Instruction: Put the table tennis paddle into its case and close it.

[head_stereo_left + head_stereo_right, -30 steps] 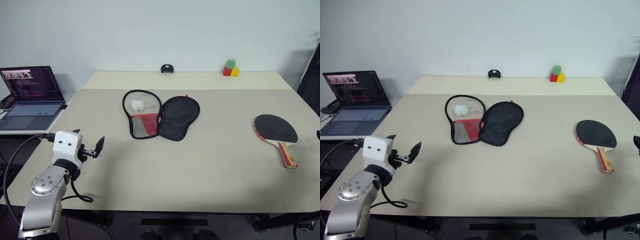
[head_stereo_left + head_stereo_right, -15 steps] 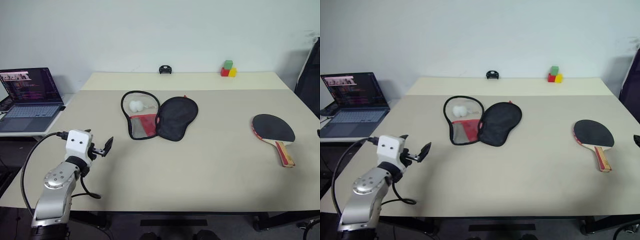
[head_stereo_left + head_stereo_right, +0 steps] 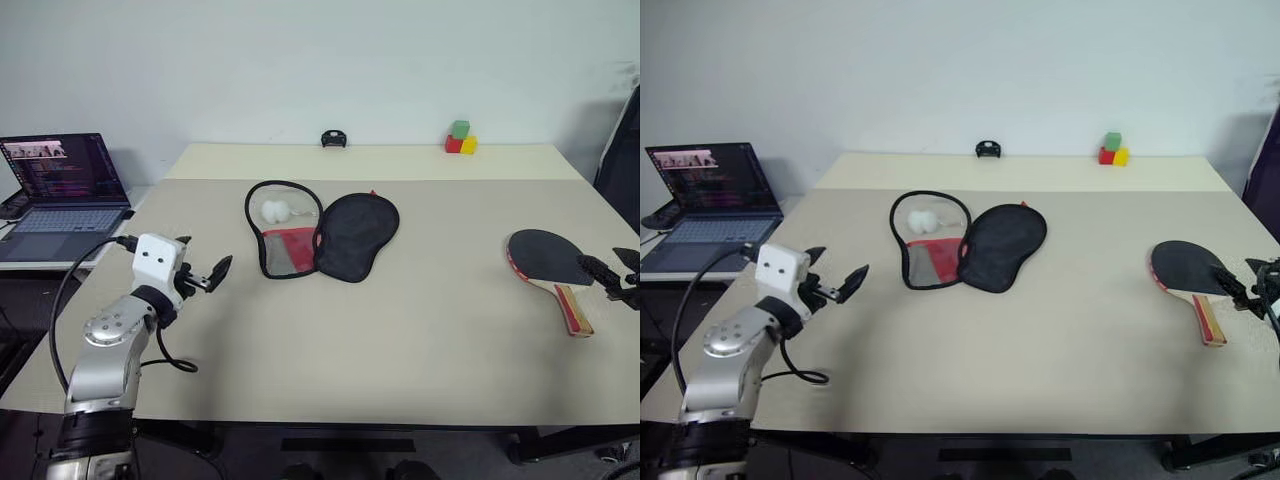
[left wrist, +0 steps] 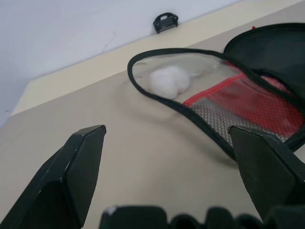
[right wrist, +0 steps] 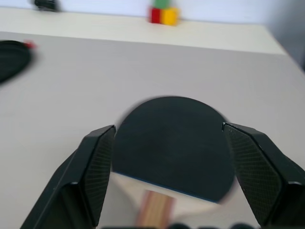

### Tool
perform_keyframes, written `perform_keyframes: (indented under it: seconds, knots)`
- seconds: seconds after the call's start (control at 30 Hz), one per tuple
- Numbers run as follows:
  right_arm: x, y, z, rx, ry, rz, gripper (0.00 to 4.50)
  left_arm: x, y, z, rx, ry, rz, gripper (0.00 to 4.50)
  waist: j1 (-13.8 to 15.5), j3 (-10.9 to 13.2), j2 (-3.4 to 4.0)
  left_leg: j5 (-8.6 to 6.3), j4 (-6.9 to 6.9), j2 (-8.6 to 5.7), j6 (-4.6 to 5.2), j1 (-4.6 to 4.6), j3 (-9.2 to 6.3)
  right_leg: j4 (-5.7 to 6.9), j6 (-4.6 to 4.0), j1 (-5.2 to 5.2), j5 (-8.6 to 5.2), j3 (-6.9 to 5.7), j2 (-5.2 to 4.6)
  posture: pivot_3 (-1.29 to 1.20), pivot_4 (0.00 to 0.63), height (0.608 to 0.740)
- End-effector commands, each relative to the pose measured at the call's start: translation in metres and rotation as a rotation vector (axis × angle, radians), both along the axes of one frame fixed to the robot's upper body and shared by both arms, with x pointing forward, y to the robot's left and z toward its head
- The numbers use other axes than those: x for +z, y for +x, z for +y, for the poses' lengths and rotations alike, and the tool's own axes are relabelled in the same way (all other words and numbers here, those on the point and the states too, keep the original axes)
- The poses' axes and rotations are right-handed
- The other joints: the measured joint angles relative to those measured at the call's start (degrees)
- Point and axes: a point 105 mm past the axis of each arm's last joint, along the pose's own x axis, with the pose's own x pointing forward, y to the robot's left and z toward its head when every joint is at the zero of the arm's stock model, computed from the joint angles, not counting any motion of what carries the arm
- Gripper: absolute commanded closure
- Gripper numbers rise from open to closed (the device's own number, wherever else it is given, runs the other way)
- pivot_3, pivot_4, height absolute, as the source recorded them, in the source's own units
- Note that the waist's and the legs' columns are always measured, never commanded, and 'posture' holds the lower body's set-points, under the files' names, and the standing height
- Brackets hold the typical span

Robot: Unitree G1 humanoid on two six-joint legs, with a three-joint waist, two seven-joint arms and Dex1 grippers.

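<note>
1. Beige table (image 3: 400, 350), two-toned.
2. Case (image 3: 325, 235), lying open near the middle, toward the far edge; white balls (image 3: 275, 210) inside.
3. Table tennis paddle (image 3: 552, 264), near the right edge.
4. Coloured blocks (image 3: 460, 139) and a small black object (image 3: 334, 138), possibly a clip, along the far edge.

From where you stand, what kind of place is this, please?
Probably an indoor lab or office test space. A plain beige table stands against a bare white wall, an open laptop sits on a side surface to the left, and small coloured blocks rest at the table's far edge.
</note>
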Motion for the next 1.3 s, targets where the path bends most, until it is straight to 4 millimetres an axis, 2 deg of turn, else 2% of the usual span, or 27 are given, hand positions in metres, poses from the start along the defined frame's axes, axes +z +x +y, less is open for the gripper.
perform_keyframes:
  seconds: [0.03,0.2,0.33,0.5,0.63,0.73,0.77,0.87,0.93,1.07,1.17,1.3]
  knots:
    - [0.017,-0.003,0.034,0.134,-0.002,-0.048,0.61,0.014,-0.001,-0.009,-0.084,0.000,-0.034,0.02,0.02,0.00,0.00,0.00,0.00,0.00,0.00,0.01,0.00,0.00,0.00,0.00,0.00,0.01,0.00,0.00,0.150,0.740]
    - [0.012,0.001,0.091,0.328,0.021,-0.013,0.61,0.008,-0.005,-0.016,-0.195,-0.035,0.045,0.02,-0.32,0.00,0.00,-0.01,0.00,0.03,0.02,0.08,-0.01,0.09,0.00,-0.02,0.00,0.02,0.02,0.00,0.150,0.740]
    - [0.009,0.008,0.129,0.418,0.053,0.010,0.61,0.009,-0.008,-0.019,-0.256,-0.062,0.079,0.02,-0.29,0.01,-0.01,-0.01,0.01,0.02,0.02,0.06,-0.04,0.09,0.00,-0.02,0.00,0.00,0.01,0.00,0.150,0.740]
    - [-0.005,0.014,0.180,0.565,0.112,0.076,0.61,0.002,-0.019,-0.034,-0.393,-0.006,0.156,0.02,-0.26,0.02,-0.03,-0.01,-0.01,0.02,0.01,0.02,-0.08,0.06,0.00,-0.08,0.00,-0.03,0.02,0.00,0.150,0.740]
    - [-0.014,0.028,0.217,0.626,0.123,0.107,0.61,0.013,-0.011,-0.032,-0.396,-0.013,0.141,0.02,-0.24,0.04,-0.07,-0.01,-0.01,0.01,0.02,-0.03,-0.08,0.04,0.00,-0.13,0.00,-0.01,0.00,0.00,0.150,0.740]
    - [-0.020,0.044,0.246,0.646,0.146,0.135,0.04,0.023,-0.003,-0.033,-0.400,-0.013,0.118,0.00,-0.26,0.04,-0.08,0.00,0.00,0.01,0.01,-0.03,-0.12,0.09,-0.01,-0.18,0.00,-0.06,0.01,0.00,0.150,0.740]
    - [-0.021,0.049,0.253,0.646,0.140,0.139,0.01,0.025,-0.001,-0.034,-0.404,-0.009,0.114,0.00,-0.27,0.04,-0.08,0.00,0.00,0.00,0.01,-0.03,-0.12,0.12,-0.01,-0.19,0.00,-0.05,0.02,0.00,0.150,0.740]
    - [-0.023,0.067,0.264,0.594,0.129,0.148,0.01,0.029,0.003,-0.037,-0.417,0.002,0.104,0.00,-0.34,0.04,-0.08,0.01,0.00,-0.03,-0.01,-0.09,-0.11,0.12,-0.01,-0.32,0.00,-0.01,0.02,0.00,0.150,0.740]
    - [-0.029,0.085,0.268,0.515,0.130,0.183,0.01,0.030,0.005,-0.039,-0.420,0.007,0.099,0.00,-0.42,0.04,-0.08,0.10,0.01,-0.05,-0.18,-0.33,-0.09,0.12,-0.01,-0.56,0.00,0.01,0.02,0.00,0.150,0.740]
    - [-0.039,0.109,0.276,0.409,0.125,0.234,0.01,0.031,0.007,-0.040,-0.423,0.011,0.094,0.00,-0.52,0.03,-0.09,0.16,0.04,-0.05,-0.27,-0.69,-0.09,0.15,-0.01,-0.90,0.01,-0.01,0.02,0.00,0.150,0.740]
    - [-0.045,0.119,0.284,0.386,0.105,0.248,0.01,0.031,0.008,-0.041,-0.426,0.013,0.092,0.00,-0.72,0.03,-0.08,0.16,0.04,-0.05,-0.28,-0.88,-0.07,0.17,-0.02,-1.11,0.01,0.01,0.02,0.00,0.150,0.740]
    - [-0.053,0.123,0.296,0.402,0.098,0.273,0.01,0.030,0.007,-0.042,-0.428,0.014,0.090,0.00,-1.07,0.02,-0.11,0.17,0.04,-0.06,-0.29,-1.06,-0.02,0.20,-0.02,-1.34,0.01,0.02,0.01,0.00,0.150,0.740]
